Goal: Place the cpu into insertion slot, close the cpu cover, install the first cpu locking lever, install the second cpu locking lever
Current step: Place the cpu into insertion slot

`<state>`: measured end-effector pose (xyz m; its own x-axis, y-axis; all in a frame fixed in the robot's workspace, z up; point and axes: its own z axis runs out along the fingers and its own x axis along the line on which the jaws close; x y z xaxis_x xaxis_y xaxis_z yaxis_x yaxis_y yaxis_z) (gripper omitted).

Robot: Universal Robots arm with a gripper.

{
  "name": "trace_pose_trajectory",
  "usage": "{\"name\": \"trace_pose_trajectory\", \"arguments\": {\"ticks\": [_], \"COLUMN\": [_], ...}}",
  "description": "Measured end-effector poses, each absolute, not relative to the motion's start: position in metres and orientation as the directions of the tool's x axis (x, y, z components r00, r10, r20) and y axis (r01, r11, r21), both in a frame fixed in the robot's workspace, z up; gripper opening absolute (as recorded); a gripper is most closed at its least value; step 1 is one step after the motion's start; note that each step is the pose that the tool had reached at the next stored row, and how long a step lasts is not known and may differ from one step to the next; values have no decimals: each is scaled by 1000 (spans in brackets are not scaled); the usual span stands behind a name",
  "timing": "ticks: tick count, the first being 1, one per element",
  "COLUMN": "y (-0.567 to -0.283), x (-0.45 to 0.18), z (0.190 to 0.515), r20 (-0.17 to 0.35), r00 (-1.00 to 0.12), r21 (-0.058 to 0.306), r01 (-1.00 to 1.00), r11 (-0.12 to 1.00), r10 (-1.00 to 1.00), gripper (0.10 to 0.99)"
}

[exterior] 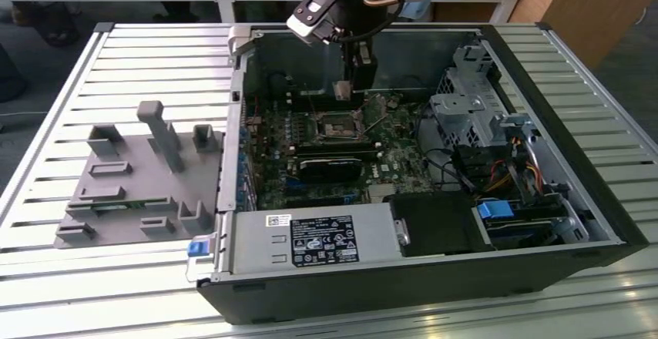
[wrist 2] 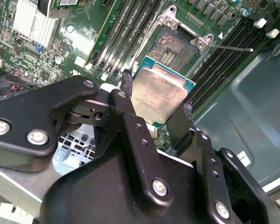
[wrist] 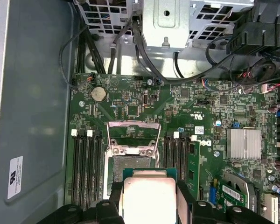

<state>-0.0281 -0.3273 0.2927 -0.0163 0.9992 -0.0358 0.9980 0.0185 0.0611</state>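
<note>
jaws pinching cpu (wrist 2: 156, 95) | abv insertion slot (wrist 2: 175, 46), prob. not seated | cpu cover (wrist: 133, 124) flipped up

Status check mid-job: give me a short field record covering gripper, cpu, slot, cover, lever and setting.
gripper: shut on the cpu, fingers on two opposite edges
cpu: held clear of the board near the slot, not seated, metal face toward both wrist views
insertion slot: uncovered, nothing in it
cpu cover: swung up, open
locking lever: thin rod sticking out beside the slot, not latched
setting: open computer case, arm reaching in from above
</note>
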Motion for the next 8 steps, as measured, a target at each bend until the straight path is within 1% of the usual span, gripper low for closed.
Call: {"name": "trace_pose_trajectory", "arguments": {"ticks": [8], "y": [-327], "x": [-28], "z": [288], "r20": [-36], "r00": [-12], "r21": [61], "r01": [998], "r11": [14], "r10": [999], "gripper": [541]}}
